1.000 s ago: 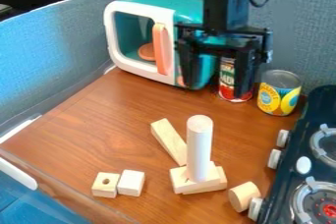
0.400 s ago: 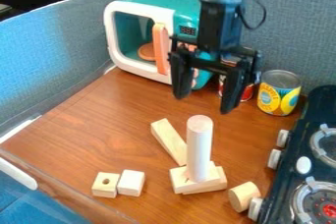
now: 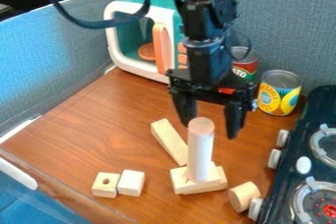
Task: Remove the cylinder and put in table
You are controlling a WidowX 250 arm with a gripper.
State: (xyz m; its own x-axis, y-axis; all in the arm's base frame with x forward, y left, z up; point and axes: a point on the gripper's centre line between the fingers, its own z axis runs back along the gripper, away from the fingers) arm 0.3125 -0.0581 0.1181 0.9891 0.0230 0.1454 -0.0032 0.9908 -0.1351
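The black gripper [image 3: 210,128] is near the top of the tall, round stick [image 3: 199,156]. Its two fingers are wide apart, and it has hold of nothing. The stick stands up on flat wood blocks [image 3: 182,182] on the brown table [image 3: 92,129]. A short, round block [image 3: 243,196] lies by the stove [image 3: 289,169]. Two little blocks [image 3: 118,183] sit side by side.

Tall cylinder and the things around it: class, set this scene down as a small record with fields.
tall cylinder: upright on two stacked flat blocks
gripper: open, near the cylinder's top; exact gap unclear
short cylinder: on its side, by the stove
small blocks: two, side by side
cans: two, behind
task status: cylinder not yet removed
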